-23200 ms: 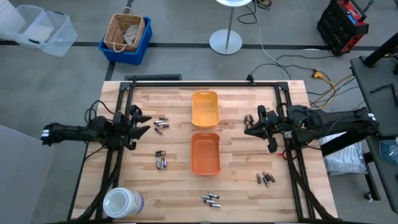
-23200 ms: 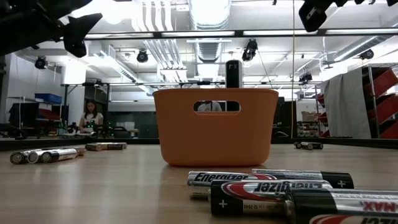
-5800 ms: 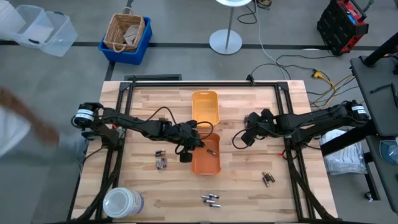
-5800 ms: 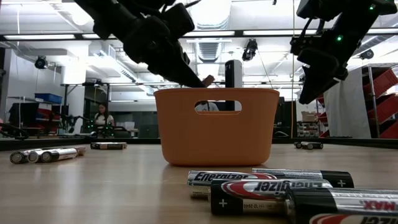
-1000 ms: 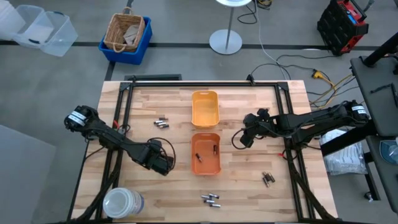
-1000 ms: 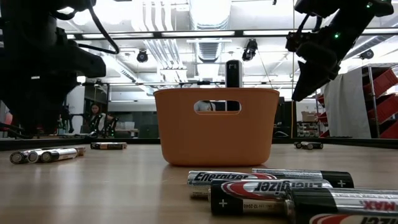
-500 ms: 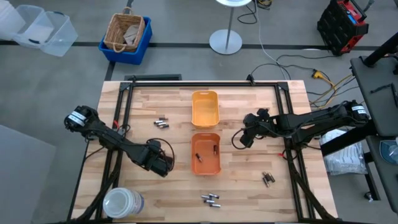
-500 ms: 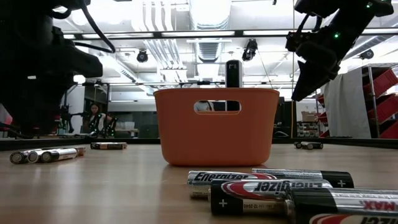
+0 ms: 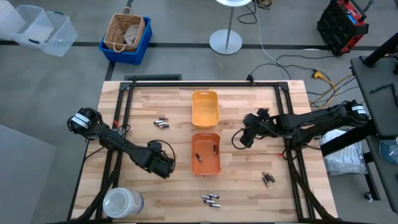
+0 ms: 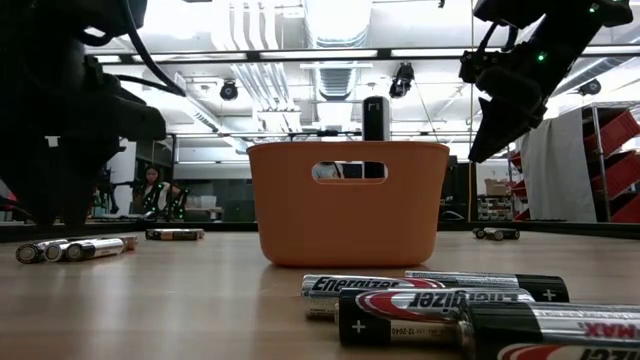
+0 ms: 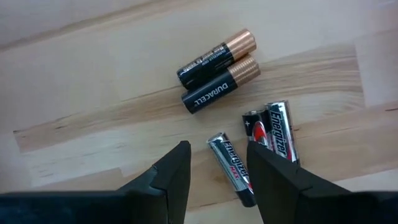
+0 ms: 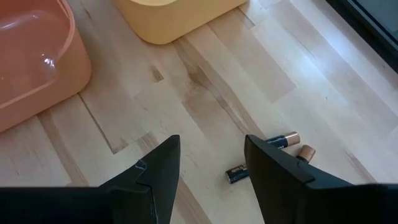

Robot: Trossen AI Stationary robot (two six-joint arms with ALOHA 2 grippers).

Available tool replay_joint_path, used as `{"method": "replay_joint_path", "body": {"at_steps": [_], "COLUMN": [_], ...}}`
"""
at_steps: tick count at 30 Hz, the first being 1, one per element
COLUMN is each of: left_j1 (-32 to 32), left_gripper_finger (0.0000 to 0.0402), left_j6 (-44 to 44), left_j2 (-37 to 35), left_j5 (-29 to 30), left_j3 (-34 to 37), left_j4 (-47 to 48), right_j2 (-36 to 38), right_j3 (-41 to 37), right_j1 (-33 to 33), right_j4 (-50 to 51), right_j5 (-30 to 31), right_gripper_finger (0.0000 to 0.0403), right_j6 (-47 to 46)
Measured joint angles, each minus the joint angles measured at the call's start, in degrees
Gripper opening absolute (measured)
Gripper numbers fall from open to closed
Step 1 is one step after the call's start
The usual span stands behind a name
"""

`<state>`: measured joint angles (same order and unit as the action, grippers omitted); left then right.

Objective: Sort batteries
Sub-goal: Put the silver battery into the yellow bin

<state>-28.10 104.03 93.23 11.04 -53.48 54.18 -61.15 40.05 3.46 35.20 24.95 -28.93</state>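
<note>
My left gripper point(image 9: 163, 165) point(image 11: 219, 177) hangs open, fingers pointing down, over a small group of batteries lying on the wood left of the orange tray point(image 9: 205, 153). The group is two copper-topped ones point(image 11: 217, 74) and some silver-and-red ones point(image 11: 273, 132). One of these point(image 11: 231, 169) shows between my fingertips. Two batteries point(image 9: 206, 151) lie inside the orange tray. The yellow tray point(image 9: 205, 108) stands behind it. My right gripper point(image 9: 243, 139) point(image 12: 211, 180) waits open above the table, right of the trays, over a few batteries point(image 12: 283, 140).
More loose batteries lie at the far left point(image 9: 161, 123), near the front edge point(image 9: 211, 199) and at the near right point(image 9: 267, 179). A white round container point(image 9: 122, 202) stands at the near left corner. The low view shows the orange tray's wall point(image 10: 345, 205).
My left gripper has sunk a little toward the batteries left of the orange tray, staying open. My right arm has kept still.
</note>
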Motion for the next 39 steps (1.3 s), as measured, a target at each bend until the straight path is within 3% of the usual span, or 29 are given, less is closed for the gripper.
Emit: {"method": "replay_joint_path", "body": {"at_steps": [11,39], "left_j1": [-0.22,-1.22], "left_gripper_finger": [0.0137,0.0137], "left_j6": [-0.09,0.5], "left_j2": [0.0,0.13], "left_j5": [-0.03,-0.05], "left_j3": [-0.01,0.63], "left_j4": [-0.13,-0.49], "right_j2": [-0.01,-0.01], "right_j3": [0.0,0.0], "right_j1": [0.0,0.0], "right_j4": [0.0,-0.07], "right_j5": [0.0,0.01], "right_gripper_finger": [0.016,0.017], "right_j6": [0.0,0.02]}}
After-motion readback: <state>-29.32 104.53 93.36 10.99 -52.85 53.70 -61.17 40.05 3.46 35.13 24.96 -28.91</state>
